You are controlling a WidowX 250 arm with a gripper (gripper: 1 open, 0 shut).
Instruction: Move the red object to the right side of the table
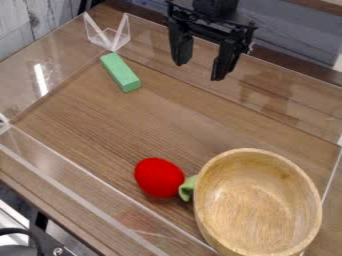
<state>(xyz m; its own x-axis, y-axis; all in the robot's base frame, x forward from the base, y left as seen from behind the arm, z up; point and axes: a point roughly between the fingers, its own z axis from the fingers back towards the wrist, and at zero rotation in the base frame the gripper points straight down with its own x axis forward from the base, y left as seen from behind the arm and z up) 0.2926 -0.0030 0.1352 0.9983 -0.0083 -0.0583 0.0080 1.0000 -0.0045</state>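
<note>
Red fruit (pixel 158 177) lies on the tabletop (pixel 201 120) in the foreground, well below the tool in the picture and a little left of it, its green stem touching the rim of the bowl (pixel 261 205) just beside it on the right. Farther back, the green block (pixel 120 71) lies flat, left of the tool. Farthest, the tool (pixel 201 62) hangs pointing down above the wood, its fingers (pixel 178 48) spread apart and holding nothing.

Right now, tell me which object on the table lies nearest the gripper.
The green rectangular block, lying flat near the far left corner, is closest to the open gripper. The red object and the wooden bowl touching it sit at the near edge, much farther away.
</note>
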